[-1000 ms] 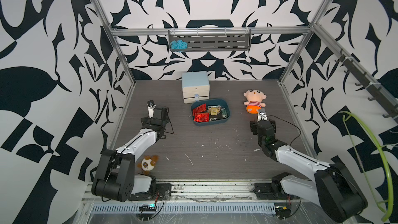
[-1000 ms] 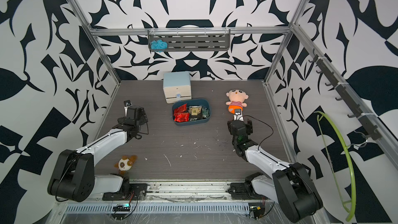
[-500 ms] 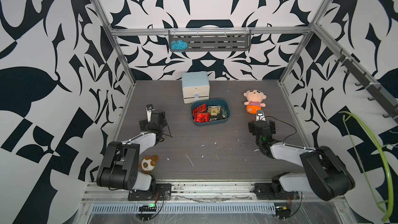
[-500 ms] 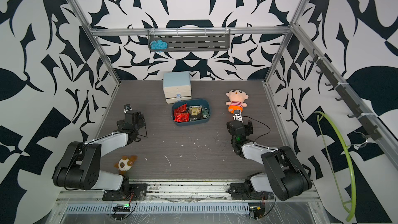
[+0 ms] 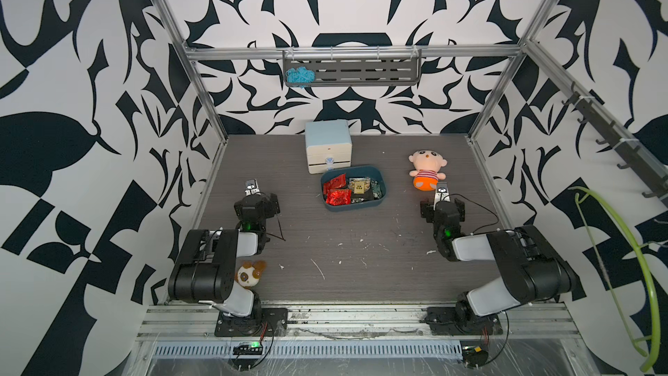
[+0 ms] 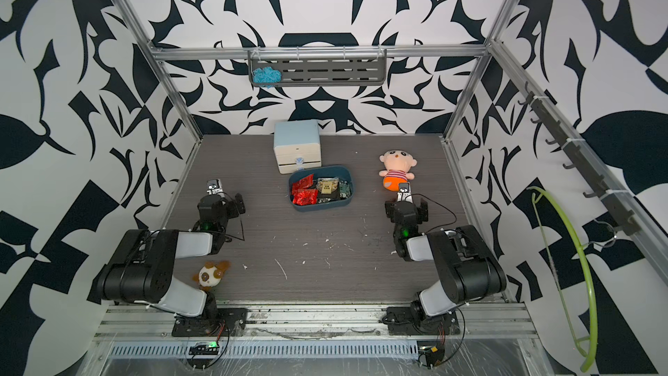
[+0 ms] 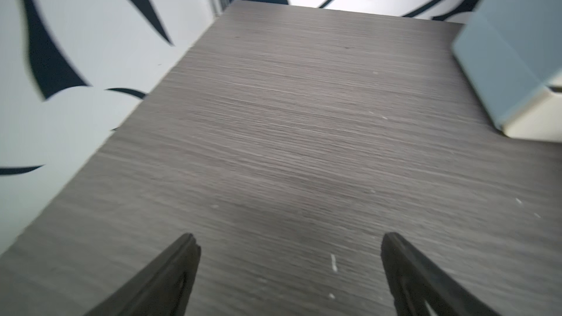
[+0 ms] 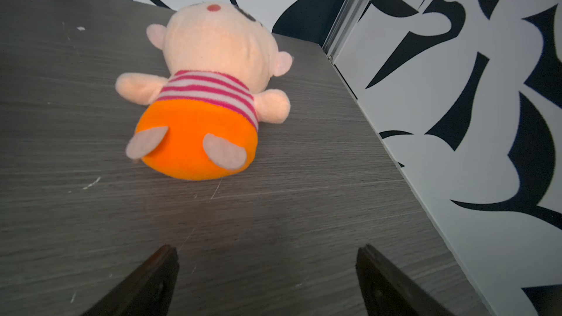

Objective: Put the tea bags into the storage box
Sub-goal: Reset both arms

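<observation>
Tea bags (image 5: pixel 338 197) are all seen inside the storage box (image 5: pixel 354 207).
Both pairs of jaws are spread wide, empty, well away from it; nothing is judged left.

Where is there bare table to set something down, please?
Bare: the middle, between the box and the front rail; and the back-left corner beside the cabinet. Crowded: cabinet close behind box; doll just beyond the right gripper.
</observation>
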Motion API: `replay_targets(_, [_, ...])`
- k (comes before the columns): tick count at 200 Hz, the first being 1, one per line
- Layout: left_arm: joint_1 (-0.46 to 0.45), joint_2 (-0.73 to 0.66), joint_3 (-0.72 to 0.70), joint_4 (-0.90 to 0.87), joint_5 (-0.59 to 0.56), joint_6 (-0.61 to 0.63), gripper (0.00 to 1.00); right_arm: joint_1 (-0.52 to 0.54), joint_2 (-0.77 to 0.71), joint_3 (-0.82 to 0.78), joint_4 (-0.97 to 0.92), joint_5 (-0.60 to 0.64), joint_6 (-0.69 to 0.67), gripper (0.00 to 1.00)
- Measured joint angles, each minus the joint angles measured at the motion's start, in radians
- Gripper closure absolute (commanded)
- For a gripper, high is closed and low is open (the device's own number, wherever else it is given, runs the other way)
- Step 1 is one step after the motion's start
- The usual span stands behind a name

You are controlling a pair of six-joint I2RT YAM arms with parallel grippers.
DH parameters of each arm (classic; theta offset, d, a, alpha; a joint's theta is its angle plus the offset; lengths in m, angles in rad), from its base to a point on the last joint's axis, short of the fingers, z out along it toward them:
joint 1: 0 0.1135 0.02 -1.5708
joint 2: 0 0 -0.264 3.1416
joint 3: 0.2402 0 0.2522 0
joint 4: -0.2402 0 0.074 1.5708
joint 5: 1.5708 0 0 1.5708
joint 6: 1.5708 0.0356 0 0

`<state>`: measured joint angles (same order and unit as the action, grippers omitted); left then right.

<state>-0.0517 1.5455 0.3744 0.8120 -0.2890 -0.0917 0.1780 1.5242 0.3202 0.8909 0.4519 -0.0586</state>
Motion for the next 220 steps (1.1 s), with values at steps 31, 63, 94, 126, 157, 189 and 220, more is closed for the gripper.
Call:
replay_targets(31, [0.0,0.004,-0.001,0.039,0.05,0.015,0.0,-0.056,0.045,0.003,0.026,-0.07,0.035,0.0])
replay_targets(63, [0.0,0.004,-0.001,0.056,0.069,0.018,0.0,-0.081,0.048,0.004,0.014,-0.103,0.063,0.0])
replay_targets(94, [0.0,0.004,-0.001,0.06,0.074,0.019,0.0,-0.082,0.048,0.004,0.005,-0.12,0.075,0.01])
replay_targets(126, [0.0,0.004,-0.001,0.06,0.074,0.019,0.0,-0.082,0.048,0.004,0.002,-0.126,0.079,0.01])
replay_targets(157, [0.0,0.004,-0.001,0.06,0.074,0.019,0.0,-0.083,0.048,0.004,0.002,-0.127,0.082,0.0])
replay_targets(189, [0.0,0.004,-0.001,0.06,0.074,0.019,0.0,-0.083,0.048,0.004,0.0,-0.127,0.082,0.01])
replay_targets(220, [0.0,0.004,-0.001,0.06,0.074,0.019,0.0,-0.083,0.048,0.005,-0.002,-0.127,0.082,0.01])
